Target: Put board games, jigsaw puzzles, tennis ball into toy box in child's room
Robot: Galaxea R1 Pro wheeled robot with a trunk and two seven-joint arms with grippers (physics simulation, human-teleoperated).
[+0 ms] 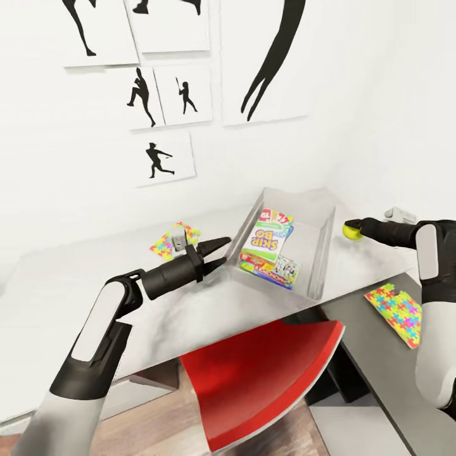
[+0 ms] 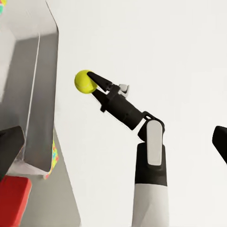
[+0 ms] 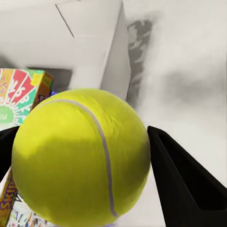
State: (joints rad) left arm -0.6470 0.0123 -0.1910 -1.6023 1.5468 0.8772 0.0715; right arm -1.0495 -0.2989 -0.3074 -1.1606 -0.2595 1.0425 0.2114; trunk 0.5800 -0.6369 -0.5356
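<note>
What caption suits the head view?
Right gripper holds tennis ball beside the toy box of board games.

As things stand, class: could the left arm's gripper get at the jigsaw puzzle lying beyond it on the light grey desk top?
Probably yes. The left gripper is open and holds nothing, and the jigsaw puzzle lies just beyond it on the table, with nothing between them.

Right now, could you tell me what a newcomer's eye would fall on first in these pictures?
Probably the yellow-green tennis ball, gripped in the right end effector just beside the toy box. Next, the bright Skip-Bo box lying inside that grey bin, atop the Monopoly box. Then the red chair under the desk, and the open left end effector near a jigsaw puzzle.
</note>
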